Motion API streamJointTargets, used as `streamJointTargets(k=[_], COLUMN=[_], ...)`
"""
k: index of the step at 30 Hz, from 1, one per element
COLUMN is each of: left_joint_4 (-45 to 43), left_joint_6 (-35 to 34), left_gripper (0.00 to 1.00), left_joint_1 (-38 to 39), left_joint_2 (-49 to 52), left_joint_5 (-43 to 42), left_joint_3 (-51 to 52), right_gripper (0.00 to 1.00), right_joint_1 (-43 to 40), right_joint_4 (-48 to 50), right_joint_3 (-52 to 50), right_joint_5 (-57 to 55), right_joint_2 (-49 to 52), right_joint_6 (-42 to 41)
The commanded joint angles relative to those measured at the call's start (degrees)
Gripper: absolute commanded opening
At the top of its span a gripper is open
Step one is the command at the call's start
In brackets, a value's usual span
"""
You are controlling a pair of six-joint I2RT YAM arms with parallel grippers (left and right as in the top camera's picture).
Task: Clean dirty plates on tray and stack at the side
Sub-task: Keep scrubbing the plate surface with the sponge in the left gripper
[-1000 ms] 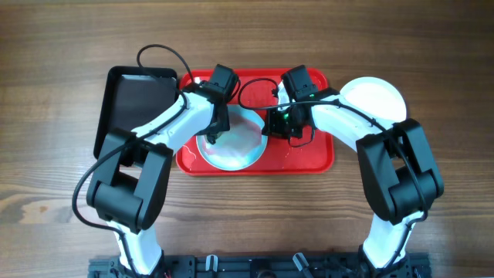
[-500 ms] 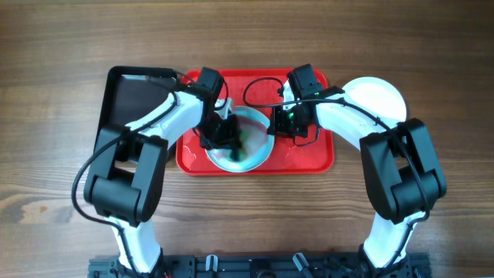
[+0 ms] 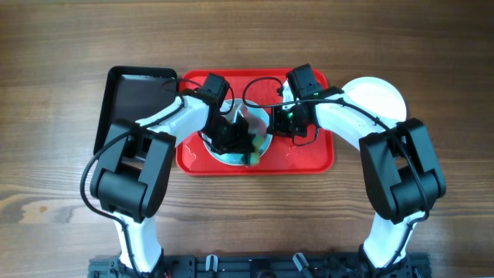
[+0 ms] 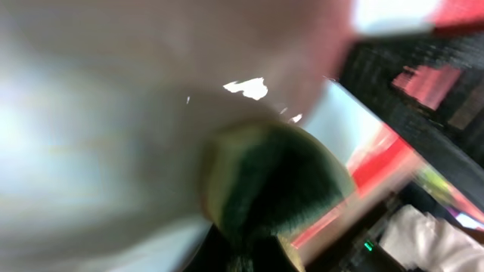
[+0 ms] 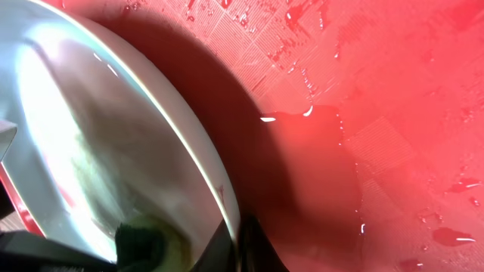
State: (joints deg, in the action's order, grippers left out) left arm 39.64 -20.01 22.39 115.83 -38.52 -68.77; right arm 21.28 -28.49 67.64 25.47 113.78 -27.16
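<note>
On the left of the wooden surface [image 3: 62, 46] lies a small black rectangular plastic tray [image 3: 135, 96]. Next to it, the left gripper [image 3: 241, 147] has its jaws closed on a soft green and yellow sponge [image 4: 265, 177]. The sponge presses on a pale mint-blue round plate [image 3: 258, 131].

This plate is lying nearly flat over the large red rectangular plastic tray [image 3: 309, 158]. The right gripper [image 3: 272, 127] has its jaws closed on the plate's thin rim, so it holds the plate. Little drops of water [image 5: 302, 113] sit on the red tray.

The plate looks hard and light, and it does not bend. It is likely wet, so it may be slippery. The rim is the best place to hold it, because the middle is flat and wide. A tight pinch helps, or the sponge's push may make it slide or turn.

Far right, a white round plate [image 3: 382, 96] rests on the surface, partly under the right arm.
</note>
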Motion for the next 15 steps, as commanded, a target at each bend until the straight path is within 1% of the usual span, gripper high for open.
streamJointTargets(k=[1,2,5,7,9,12,15], left_joint_4=[1.3,1.9,3.0,2.5,1.7,0.3,-2.3], left_joint_6=[-3.2,-3.4,-7.2,-7.7,-8.0,-11.0,-11.4], left_gripper=[0.04,0.04,0.04,0.04,0.04,0.04,0.04], left_joint_1=[0.5,0.5,0.5,0.5,0.5,0.5,0.5], left_joint_2=[0.9,0.9,0.9,0.9,0.9,0.9,0.9], left_joint_5=[23.0,27.7,41.6,49.5,54.2,61.1,63.5], left_joint_3=[0.6,0.6,0.6,0.6,0.6,0.6,0.6], right_gripper=[0.04,0.04,0.04,0.04,0.04,0.04,0.04], right_joint_1=[0.1,0.1,0.1,0.1,0.1,0.1,0.1], right_joint_4=[-0.7,-0.7,-0.7,-0.7,-0.7,-0.7,-0.7], right_joint_3=[-1.7,-1.7,-1.7,-1.7,-1.7,-1.7,-1.7], right_joint_5=[-3.5,-3.5,-3.5,-3.5,-3.5,-3.5,-3.5], right_joint_2=[2.2,2.2,2.2,2.2,2.2,2.2,2.2], right_joint_6=[-1.3,-1.3,-1.4,-1.4,-1.4,-1.4,-1.4])
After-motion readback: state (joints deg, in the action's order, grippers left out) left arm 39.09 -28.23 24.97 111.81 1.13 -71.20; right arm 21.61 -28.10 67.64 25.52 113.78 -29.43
